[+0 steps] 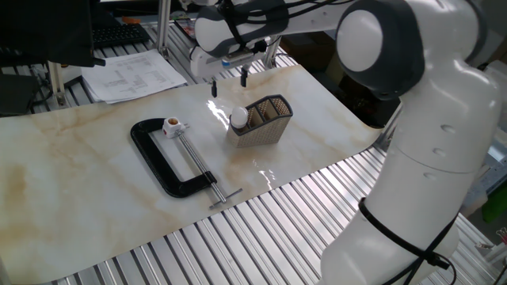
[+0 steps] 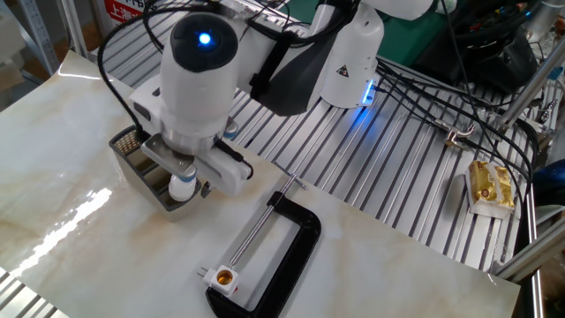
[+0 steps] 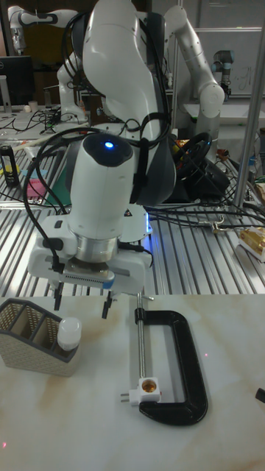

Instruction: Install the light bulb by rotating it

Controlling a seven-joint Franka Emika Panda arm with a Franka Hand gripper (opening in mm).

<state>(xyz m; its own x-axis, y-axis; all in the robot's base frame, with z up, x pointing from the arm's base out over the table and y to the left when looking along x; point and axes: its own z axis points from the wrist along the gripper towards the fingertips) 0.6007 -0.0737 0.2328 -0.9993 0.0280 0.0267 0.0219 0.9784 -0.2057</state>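
Note:
The light bulb (image 1: 238, 118) (image 2: 183, 186) (image 3: 68, 332) is a small white frosted globe standing at one end of a grey mesh basket (image 1: 268, 120) (image 3: 28, 335). My gripper (image 1: 228, 83) (image 3: 82, 302) hangs open above the table, just beyond the bulb and higher than it, with nothing between its dark fingers (image 3: 106, 305). A small white socket with an orange centre (image 1: 172, 124) (image 2: 223, 279) (image 3: 147, 387) sits in a black C-clamp (image 1: 169, 161) (image 2: 284, 254) (image 3: 184, 368) lying flat on the marble sheet. In the other fixed view the hand hides one of the fingertips.
Papers (image 1: 135, 75) lie at the back left beyond the marble sheet. Metal slats (image 1: 261, 229) border the sheet on the near side. Cables (image 2: 441, 97) and a gold packet (image 2: 488, 188) lie on the slats to the right.

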